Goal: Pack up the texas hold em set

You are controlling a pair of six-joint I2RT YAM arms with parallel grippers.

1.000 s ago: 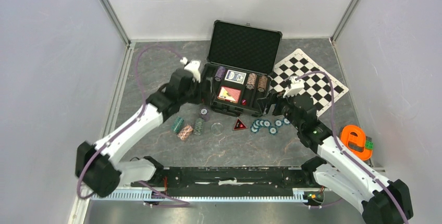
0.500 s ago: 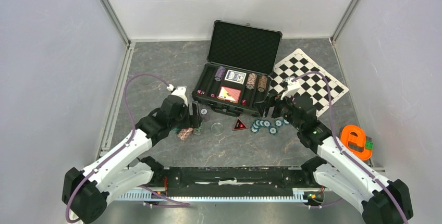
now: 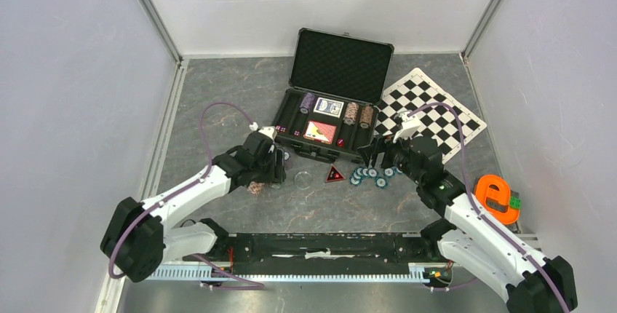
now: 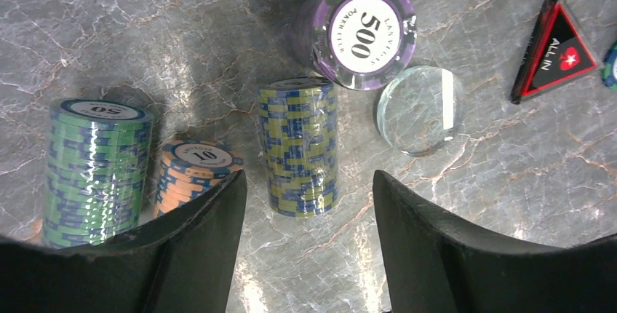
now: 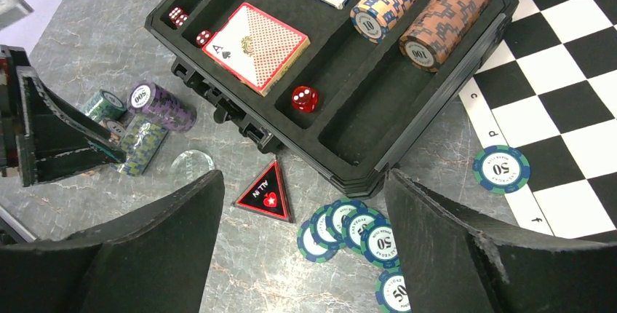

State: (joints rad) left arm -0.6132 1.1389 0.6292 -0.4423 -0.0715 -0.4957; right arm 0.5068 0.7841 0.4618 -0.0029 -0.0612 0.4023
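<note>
The left gripper (image 3: 277,170) has left the left end of the open black case (image 3: 340,65), which sits toward the table's far edge, and come back to the loose chips in front of the case's near left corner. Its jaws have narrowed from wide and now straddle the olive-and-blue chip stack (image 4: 298,145) lying on its side with a gap on each side, beside the orange stack (image 4: 193,173) and green stack (image 4: 94,167). The purple stack (image 4: 360,33) lies just beyond. The right gripper (image 3: 375,154) has not moved: its jaws stand wide over the spread teal chips (image 5: 356,229) off the case's near right corner.
</note>
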